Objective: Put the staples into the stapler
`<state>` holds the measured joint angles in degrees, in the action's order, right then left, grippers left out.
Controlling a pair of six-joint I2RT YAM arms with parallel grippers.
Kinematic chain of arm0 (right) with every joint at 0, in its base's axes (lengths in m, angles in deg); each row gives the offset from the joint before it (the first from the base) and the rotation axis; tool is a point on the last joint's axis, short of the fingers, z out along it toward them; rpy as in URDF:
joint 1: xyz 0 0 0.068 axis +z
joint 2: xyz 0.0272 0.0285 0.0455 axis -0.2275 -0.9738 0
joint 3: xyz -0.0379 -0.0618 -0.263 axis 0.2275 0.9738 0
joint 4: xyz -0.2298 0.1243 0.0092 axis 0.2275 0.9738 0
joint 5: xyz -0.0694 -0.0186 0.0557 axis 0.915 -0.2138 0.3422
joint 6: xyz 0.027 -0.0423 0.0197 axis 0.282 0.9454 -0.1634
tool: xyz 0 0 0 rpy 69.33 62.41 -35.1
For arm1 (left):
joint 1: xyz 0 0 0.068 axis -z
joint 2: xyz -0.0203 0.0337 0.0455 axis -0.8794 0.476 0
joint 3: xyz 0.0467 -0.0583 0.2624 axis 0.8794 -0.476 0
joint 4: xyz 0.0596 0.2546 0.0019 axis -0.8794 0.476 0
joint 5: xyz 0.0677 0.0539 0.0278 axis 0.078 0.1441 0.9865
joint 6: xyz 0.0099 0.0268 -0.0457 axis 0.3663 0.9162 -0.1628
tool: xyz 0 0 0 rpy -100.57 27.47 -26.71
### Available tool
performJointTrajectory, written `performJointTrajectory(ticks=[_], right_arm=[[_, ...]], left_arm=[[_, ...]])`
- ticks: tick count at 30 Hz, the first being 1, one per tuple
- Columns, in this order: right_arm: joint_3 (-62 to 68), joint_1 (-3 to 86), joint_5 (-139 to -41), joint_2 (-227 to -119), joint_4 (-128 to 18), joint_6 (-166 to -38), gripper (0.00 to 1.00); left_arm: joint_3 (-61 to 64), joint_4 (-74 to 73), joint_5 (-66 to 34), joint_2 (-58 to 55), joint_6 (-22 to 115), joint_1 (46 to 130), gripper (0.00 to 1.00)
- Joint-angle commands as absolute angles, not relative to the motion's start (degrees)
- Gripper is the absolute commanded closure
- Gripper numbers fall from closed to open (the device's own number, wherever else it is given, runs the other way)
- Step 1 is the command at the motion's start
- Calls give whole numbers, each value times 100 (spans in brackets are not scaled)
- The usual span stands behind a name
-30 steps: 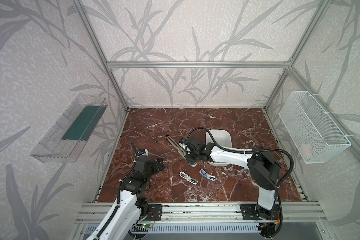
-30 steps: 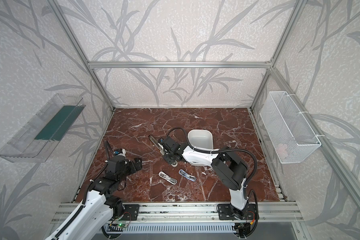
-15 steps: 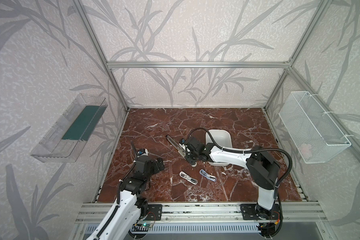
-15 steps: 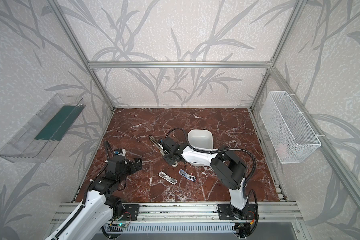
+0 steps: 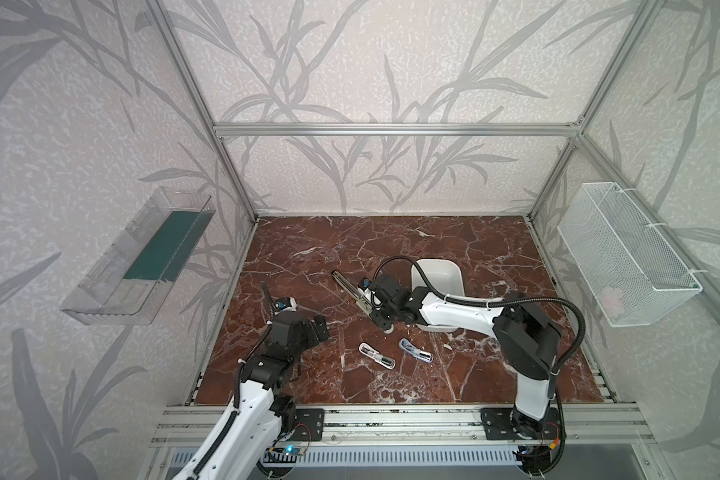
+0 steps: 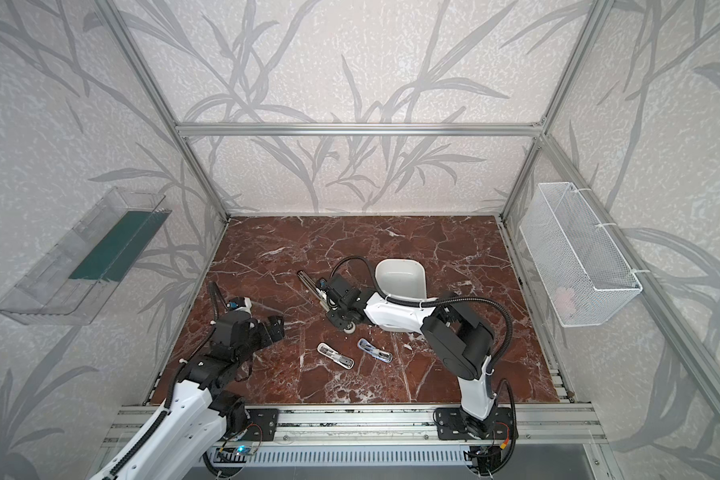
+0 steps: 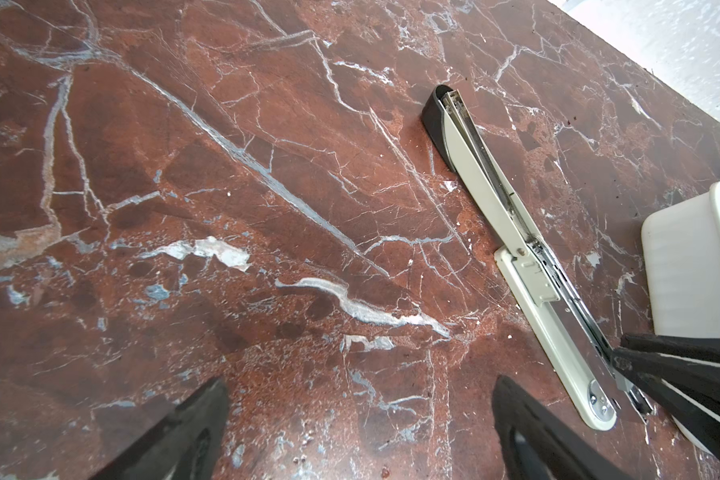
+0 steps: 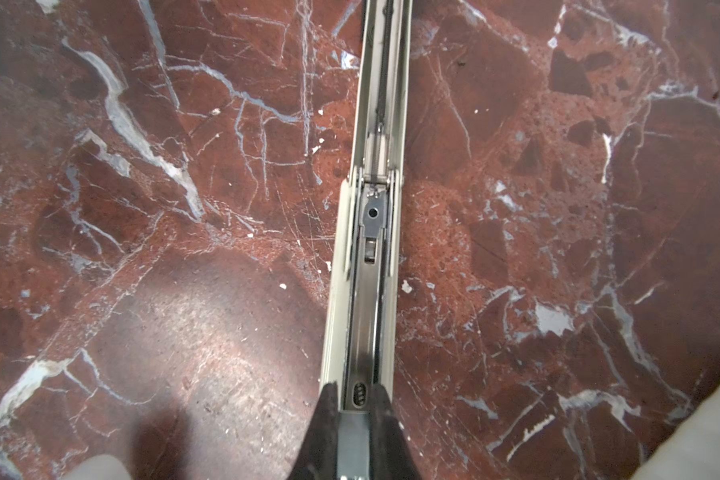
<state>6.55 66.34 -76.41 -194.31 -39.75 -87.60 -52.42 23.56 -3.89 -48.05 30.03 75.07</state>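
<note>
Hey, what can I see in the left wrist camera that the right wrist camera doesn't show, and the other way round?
Only the left wrist view: the stapler whole, opened flat, dark tip included; the white bin beside it, plain to see; the left hand, open and holding nothing. Only the right wrist view: the inside of the metal channel, seen along its length; pale blurs at its edges cannot be identified. Both: the marble table and the right hand shut on the staples at the stapler's anvil end.

One stapler (image 7: pixel 528 257), one staple strip (image 8: pixel 352 440), one white tub (image 5: pixel 437 272). Two small plastic tools: clear tool (image 5: pixel 377 356), blue tool (image 5: pixel 415 351). Two hands: left hand (image 5: pixel 323 327), right hand (image 8: pixel 355 397). One wire basket (image 5: pixel 624 257), one clear tray (image 5: pixel 138 257).
</note>
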Motion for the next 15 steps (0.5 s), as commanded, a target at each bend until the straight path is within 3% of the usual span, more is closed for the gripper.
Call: performJointTrajectory(ticks=[1,15], right_arm=[[790,6613,-7691,-19097,-4089,-8679,100],[837,6614,-7717,-19138,-4105,-8566,100]], left_arm=[[-5188,2282,-319,-4846,2892,7489,1],[-5183,2278,-314,-4845,2888,7484,1]])
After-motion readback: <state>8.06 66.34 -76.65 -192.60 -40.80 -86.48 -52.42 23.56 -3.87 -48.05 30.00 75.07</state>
